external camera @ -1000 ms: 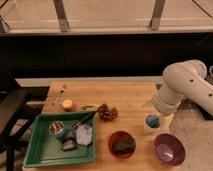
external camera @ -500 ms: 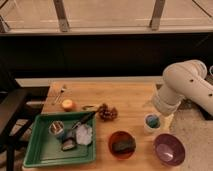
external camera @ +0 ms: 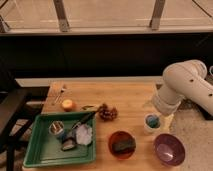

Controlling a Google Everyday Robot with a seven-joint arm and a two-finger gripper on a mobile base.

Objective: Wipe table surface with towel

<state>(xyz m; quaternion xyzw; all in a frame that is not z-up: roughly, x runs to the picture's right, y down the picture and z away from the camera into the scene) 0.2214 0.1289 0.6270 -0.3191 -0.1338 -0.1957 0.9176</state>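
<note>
A wooden table fills the middle of the camera view. A crumpled white cloth that looks like the towel lies in the green tray at the front left. My white arm reaches in from the right. My gripper is at its lower end, over the table's right side, just above a white cup with something blue in it. It is far to the right of the towel.
An orange fruit and a fork lie at the left. A dark bunch like grapes is mid-table. A red bowl holds a dark block. A purple bowl is front right. The tray also holds a can.
</note>
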